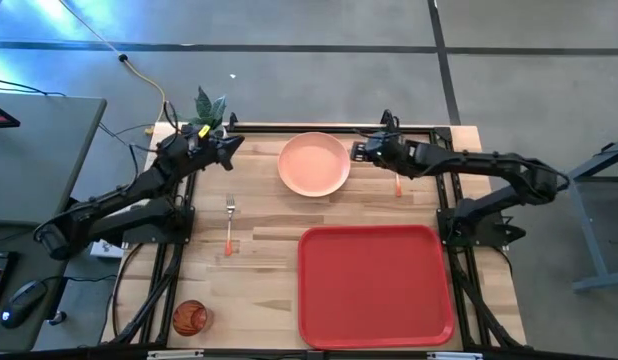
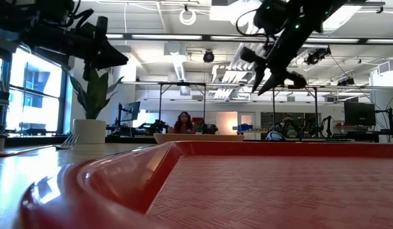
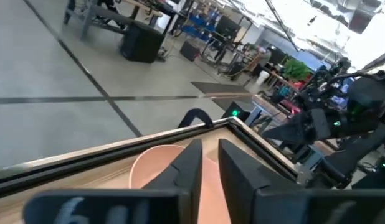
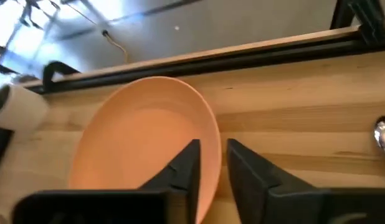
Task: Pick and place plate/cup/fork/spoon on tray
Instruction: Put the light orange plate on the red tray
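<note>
Room: grey concrete floor with dark seams around the desk (image 1: 259, 215), which is pale wooden planks in a black metal frame; in the low view a bright office with people sitting far behind.
Cup (image 1: 189, 318): small translucent red-orange tumbler, at the near left corner of the desk.
Left gripper (image 1: 232, 150): dark, over the far left of the desk, just left of the plate; jaws a narrow gap apart, holding nothing.
Plant (image 1: 209, 106): green leaves in a white pot, at the far left edge.
Fork (image 1: 230, 225): silver tines, thin orange handle, flat on the wood left of the tray.
Plate (image 1: 314, 163): round, shallow, smooth salmon-pink plastic, at the far middle.
Tray (image 1: 375, 285): large flat red rectangle, rounded corners, low rim, fine textured floor, near right.
Right gripper (image 1: 357, 152): at the plate's right rim; jaws slightly apart, well above it.
Spoon (image 1: 398, 184): orange handle, mostly hidden below the right arm.
</note>
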